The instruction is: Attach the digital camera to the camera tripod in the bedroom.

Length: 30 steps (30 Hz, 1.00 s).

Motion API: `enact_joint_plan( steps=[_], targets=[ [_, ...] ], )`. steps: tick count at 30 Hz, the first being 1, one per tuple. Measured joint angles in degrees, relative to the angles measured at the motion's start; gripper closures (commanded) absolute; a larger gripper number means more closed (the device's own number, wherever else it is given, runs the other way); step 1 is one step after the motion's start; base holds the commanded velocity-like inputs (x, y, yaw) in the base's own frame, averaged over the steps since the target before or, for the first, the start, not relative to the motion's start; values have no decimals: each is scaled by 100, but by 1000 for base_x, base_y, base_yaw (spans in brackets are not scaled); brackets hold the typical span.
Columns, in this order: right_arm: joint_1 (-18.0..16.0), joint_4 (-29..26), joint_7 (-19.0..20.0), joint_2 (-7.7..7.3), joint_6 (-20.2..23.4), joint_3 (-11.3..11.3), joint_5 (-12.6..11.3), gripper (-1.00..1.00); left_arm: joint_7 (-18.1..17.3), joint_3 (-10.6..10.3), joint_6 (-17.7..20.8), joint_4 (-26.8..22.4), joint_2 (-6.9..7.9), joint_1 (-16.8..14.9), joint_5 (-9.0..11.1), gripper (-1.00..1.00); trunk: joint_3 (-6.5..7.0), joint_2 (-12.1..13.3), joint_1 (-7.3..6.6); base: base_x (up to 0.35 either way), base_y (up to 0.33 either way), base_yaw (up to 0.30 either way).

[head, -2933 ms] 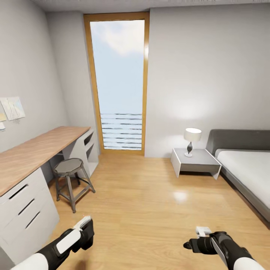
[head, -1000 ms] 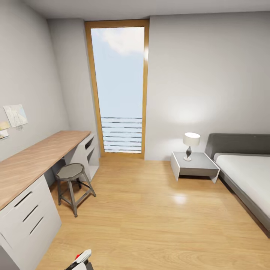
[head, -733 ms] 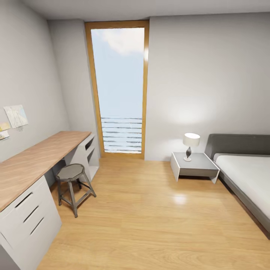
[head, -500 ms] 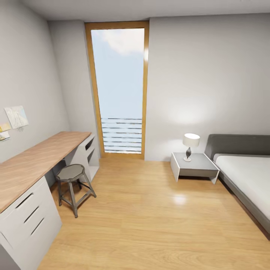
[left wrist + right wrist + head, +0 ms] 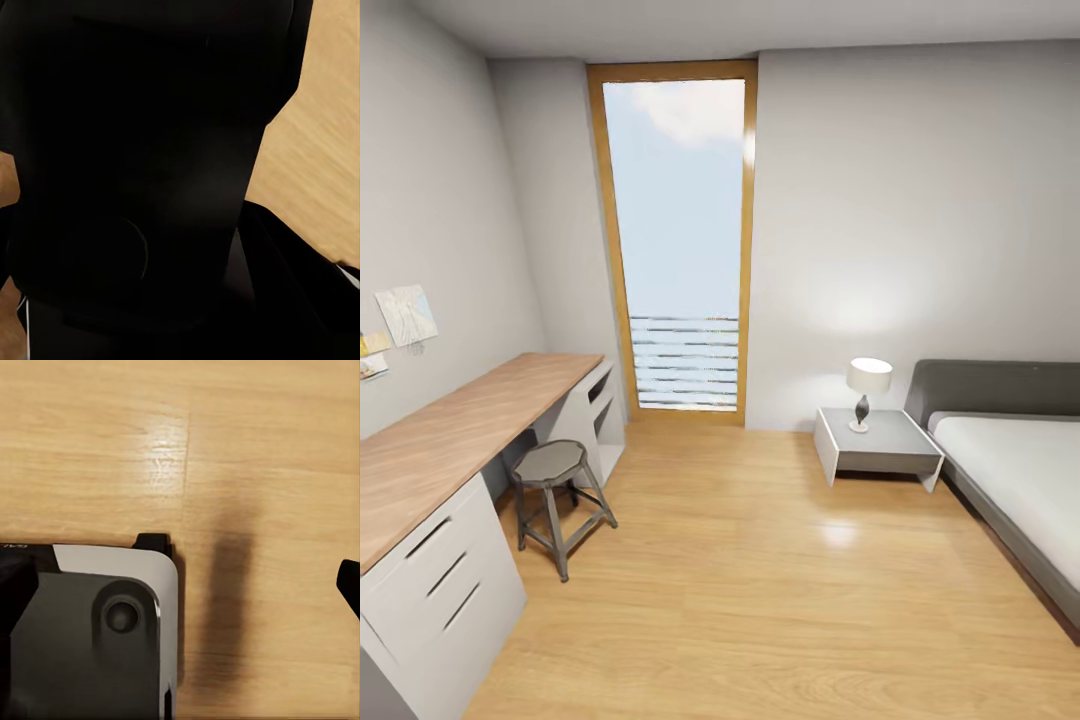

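While the robot stands in the bedroom (image 5: 920,200) with its head camera facing the tall window (image 5: 680,240), the camera is in my left claw, but where the tripod is cannot be told from these views; my guess is it lies in a part of the room outside this outlook, so the step in hand is carrying the camera to it, and nothing of the attaching is done.

The arms seem tucked low for travel. The left wrist camera looks at a black bulk (image 5: 135,165) close to its lens, with floor beyond. The right wrist camera looks down on the floor (image 5: 262,450) beside a grey and white robot panel (image 5: 97,637). The left claw is closed on the camera; whether the right claw is open or closed, I cannot tell.

A long worktop (image 5: 450,430) runs along the left wall with a stool (image 5: 550,465) drawn up near it, placed for sitting. Its drawers (image 5: 445,575) are all pushed in, so their contents are hidden. The cubbies (image 5: 600,395) at its far end stand open, but what they hold is too dim to make out. Paper notes (image 5: 405,315) hang on the wall above.

On the right, a nightstand (image 5: 905,445) sits just beside the bed (image 5: 1010,460), and a lamp (image 5: 868,385) stands upright on it within reach of a sleeper. The wide plank floor (image 5: 760,580) between the furniture leaves room to turn the base.
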Motion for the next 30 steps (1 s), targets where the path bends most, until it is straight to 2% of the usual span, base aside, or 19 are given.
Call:
enact_joint_plan(
  steps=[5, 13, 30],
  targets=[
    [17, 0, -24, 9, -9, 2, 4, -100, -32, 0, -39, 5, -3, 7, -24, 100, 90, 201, -110, 0, 0, 0],
    [66, 0, -41, 70, -41, -5, 2, -100, -286, -2, -62, 13, 25, 10, 13, 100, 234, 522, -286, 0, 0, 0],
    [105, 0, -76, 79, 4, -6, -2, -100, -339, 1, -58, 15, 33, 10, -11, 100, 541, 1206, -660, 0, 0, 0]
  ],
)
